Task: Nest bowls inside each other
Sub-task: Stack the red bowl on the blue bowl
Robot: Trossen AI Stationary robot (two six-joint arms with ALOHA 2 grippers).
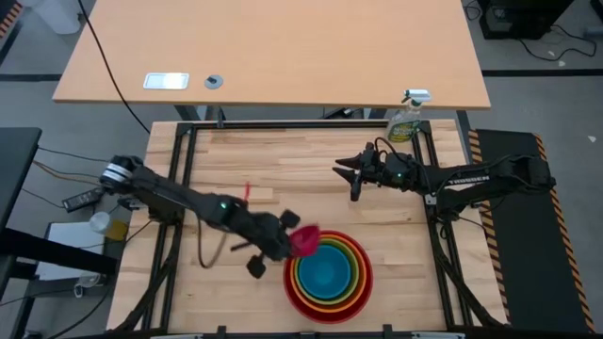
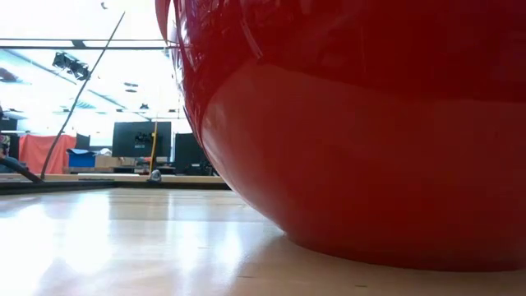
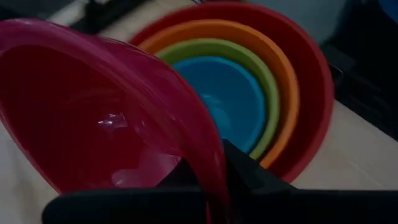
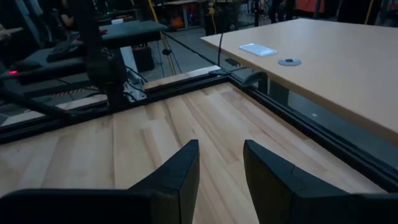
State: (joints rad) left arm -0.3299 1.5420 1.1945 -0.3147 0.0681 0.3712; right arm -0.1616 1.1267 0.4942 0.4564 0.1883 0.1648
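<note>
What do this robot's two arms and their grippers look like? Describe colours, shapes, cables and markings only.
Both arms are dark, slender and jointed. The left arm has a pale silver collar near its base and a small green light midway. The right arm carries white lettering along its link, and dark cables loop near its wrist. The right gripper has two matte black, wedge-shaped fingers tapering to points.

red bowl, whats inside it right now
Inside the red bowl sit the orange bowl, green bowl and blue bowl, nested. Their undersides are covered. The pink bowl, gripped by the left hand, is not inside yet.
</note>
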